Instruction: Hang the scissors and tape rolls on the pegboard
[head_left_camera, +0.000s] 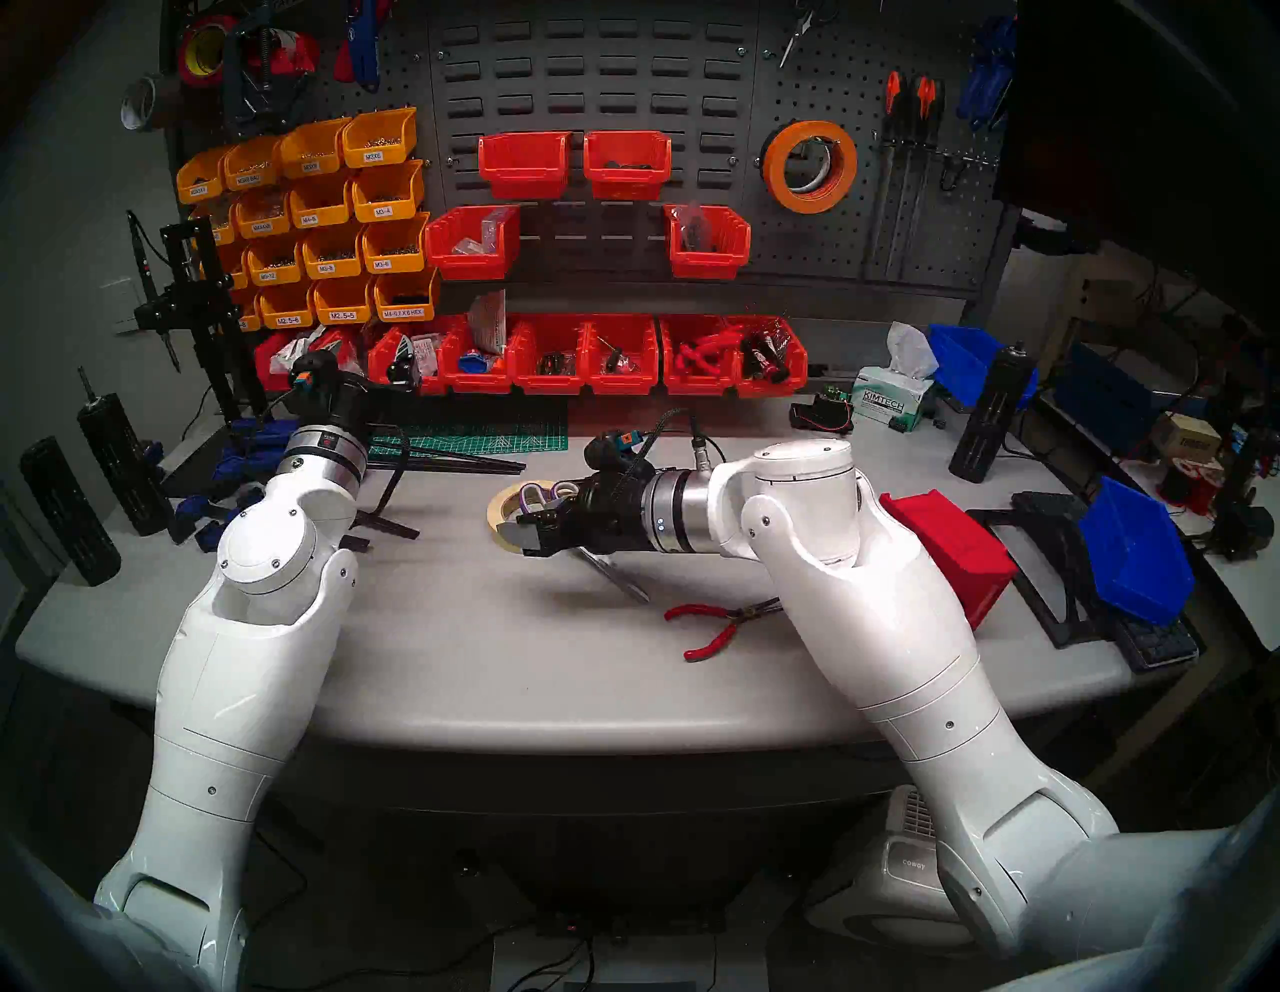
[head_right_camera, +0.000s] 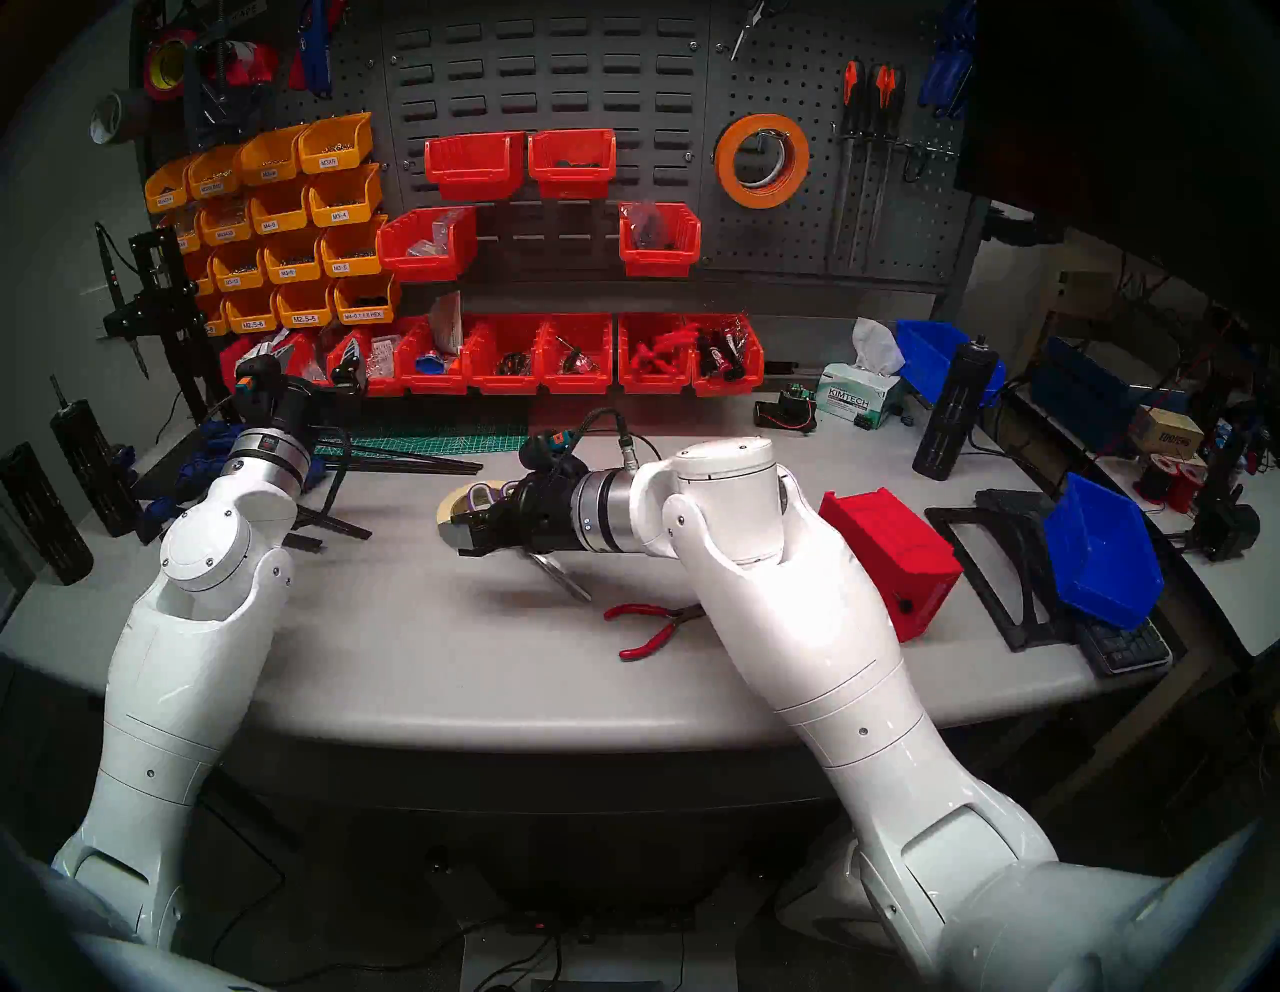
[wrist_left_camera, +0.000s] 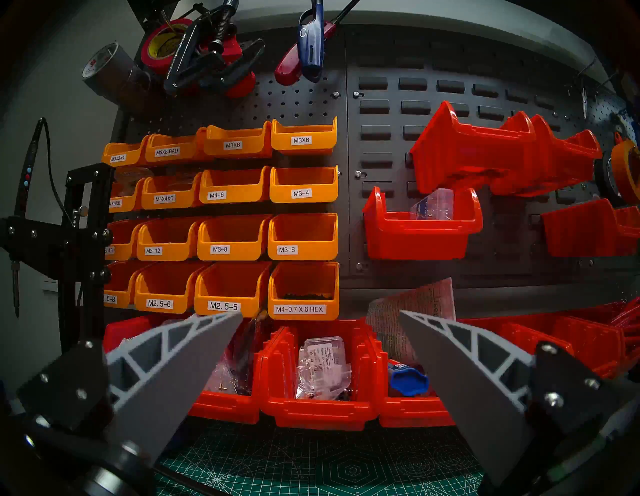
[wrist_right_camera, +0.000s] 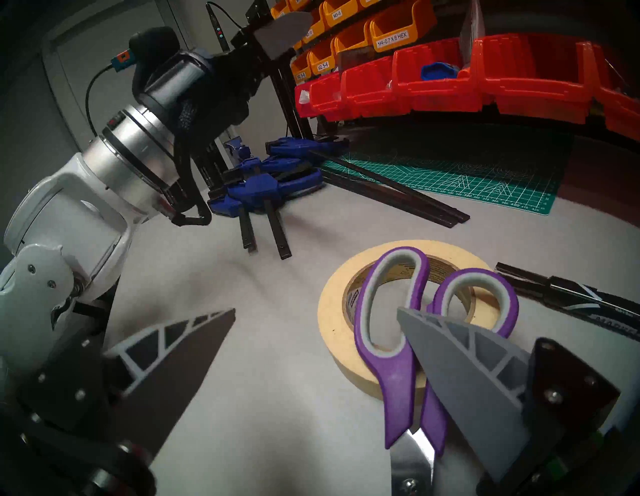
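Grey pegboard (head_left_camera: 866, 208) carries the orange tape roll (head_left_camera: 810, 165) at one o'clock. Mid-table, purple scissors (wrist_right_camera: 412, 332) lie across the cream tape roll (wrist_right_camera: 337, 324), between the right gripper's (wrist_right_camera: 315, 311) spread, empty fingers. Left gripper (wrist_left_camera: 320, 315) gapes empty at ten o'clock.

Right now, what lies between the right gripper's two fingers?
In the right wrist view, the purple scissors, lying on the cream tape roll, lie between the right gripper fingers, partly behind one finger.
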